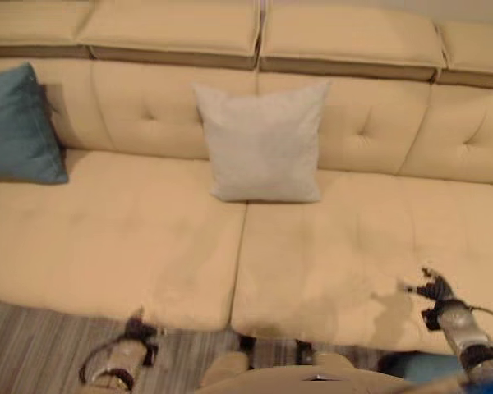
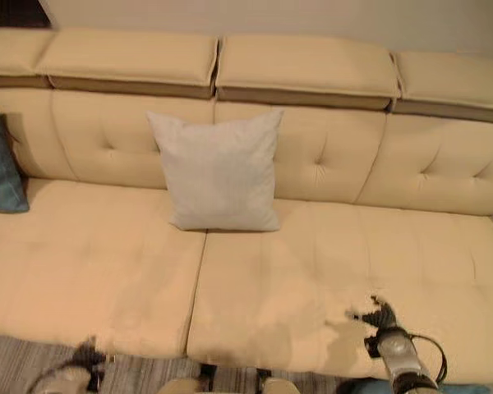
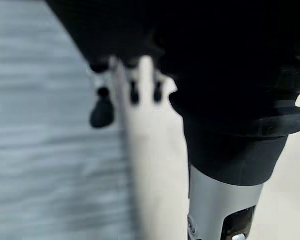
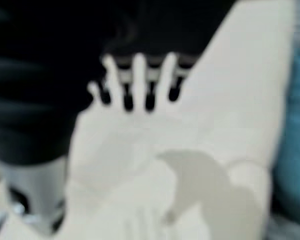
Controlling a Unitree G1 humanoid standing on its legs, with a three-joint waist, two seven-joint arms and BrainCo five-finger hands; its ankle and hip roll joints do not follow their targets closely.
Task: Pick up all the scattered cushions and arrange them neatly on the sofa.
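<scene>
A light grey cushion (image 1: 265, 144) stands upright against the backrest in the middle of the beige sofa (image 1: 131, 238). A blue cushion (image 1: 16, 127) leans on the backrest at the sofa's left end. Part of another blue cushion (image 1: 431, 367) shows low down by the sofa's front, at the right. My right hand (image 1: 431, 289) hovers over the front right of the seat, just above that blue cushion, with straight fingers (image 4: 139, 80) holding nothing. My left hand (image 1: 135, 332) hangs in front of the seat's front edge at the lower left, its fingers (image 3: 134, 93) relaxed and empty.
A striped grey rug (image 1: 33, 349) covers the floor in front of the sofa. The seat between the blue and grey cushions is bare, as is the seat right of the grey cushion (image 2: 219, 172).
</scene>
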